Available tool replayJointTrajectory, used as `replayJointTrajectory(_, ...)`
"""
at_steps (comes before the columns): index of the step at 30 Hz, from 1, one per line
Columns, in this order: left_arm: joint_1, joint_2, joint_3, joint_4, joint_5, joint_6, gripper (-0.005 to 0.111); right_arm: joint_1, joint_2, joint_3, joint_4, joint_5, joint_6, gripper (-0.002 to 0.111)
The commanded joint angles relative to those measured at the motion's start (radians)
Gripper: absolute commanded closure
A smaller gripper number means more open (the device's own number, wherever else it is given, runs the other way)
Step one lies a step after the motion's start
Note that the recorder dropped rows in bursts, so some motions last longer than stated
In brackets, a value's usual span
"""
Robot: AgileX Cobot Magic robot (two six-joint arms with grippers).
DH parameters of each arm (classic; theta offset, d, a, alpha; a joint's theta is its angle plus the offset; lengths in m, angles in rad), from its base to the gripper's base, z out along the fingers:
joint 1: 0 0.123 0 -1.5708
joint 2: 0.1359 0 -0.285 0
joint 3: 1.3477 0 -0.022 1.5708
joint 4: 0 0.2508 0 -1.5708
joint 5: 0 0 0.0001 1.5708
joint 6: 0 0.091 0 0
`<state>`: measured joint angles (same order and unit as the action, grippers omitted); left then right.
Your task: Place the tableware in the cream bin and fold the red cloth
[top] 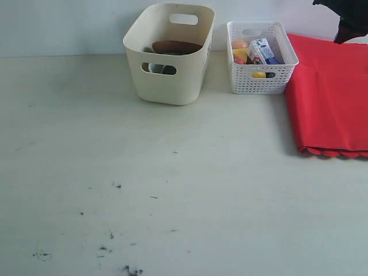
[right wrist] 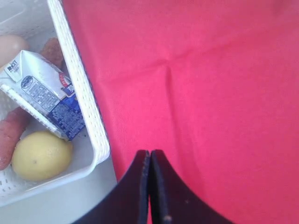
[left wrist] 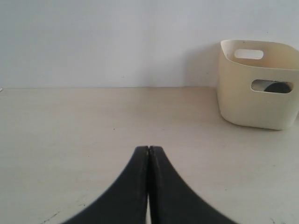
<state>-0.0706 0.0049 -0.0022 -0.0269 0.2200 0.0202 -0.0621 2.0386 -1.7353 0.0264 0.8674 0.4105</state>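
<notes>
The cream bin (top: 172,86) stands at the back of the table. A round brown wooden plate (top: 175,47) leans inside it, and something steel-grey (top: 156,68) shows through its front handle hole. The other tableware is hidden. The red cloth (top: 330,98) lies flat at the right, scalloped edge (top: 336,153) toward the front, with a crease across it. My right gripper (right wrist: 150,151) is shut and empty, hovering over the cloth's (right wrist: 210,93) edge beside the white basket. My left gripper (left wrist: 148,148) is shut and empty above bare table, with the cream bin (left wrist: 257,100) ahead and off to one side.
A white mesh basket (top: 261,83) stands between the bin and the cloth; it holds a milk carton (right wrist: 44,95), a lemon (right wrist: 41,155), a sausage (right wrist: 9,135) and other food. My right arm (top: 351,20) is at the back right corner. Dark specks (top: 109,247) dot the front table.
</notes>
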Motion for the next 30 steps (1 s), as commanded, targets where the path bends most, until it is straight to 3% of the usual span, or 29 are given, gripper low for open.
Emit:
replayJointTrajectory(1,0.002,-0.005,0.002,0.017,0.011,-0.013,0.106,-0.001,-0.012,0.006,0.000,-0.010,-0.007,0.108)
replayJointTrajectory(23,0.002,-0.005,0.002,0.013,0.013,-0.020,0.106,-0.001,-0.012,0.006,-0.007,-0.013,-0.007,0.108)
replayJointTrajectory(27,0.002,-0.005,0.002,0.013,0.013,-0.020,0.106,-0.003,-0.012,0.006,-0.051,-0.090,0.018,0.108)
replayJointTrajectory(30,0.002,-0.005,0.002,0.013,0.013,-0.020,0.106,-0.001,-0.019,0.006,-0.071,-0.057,-0.075,0.108)
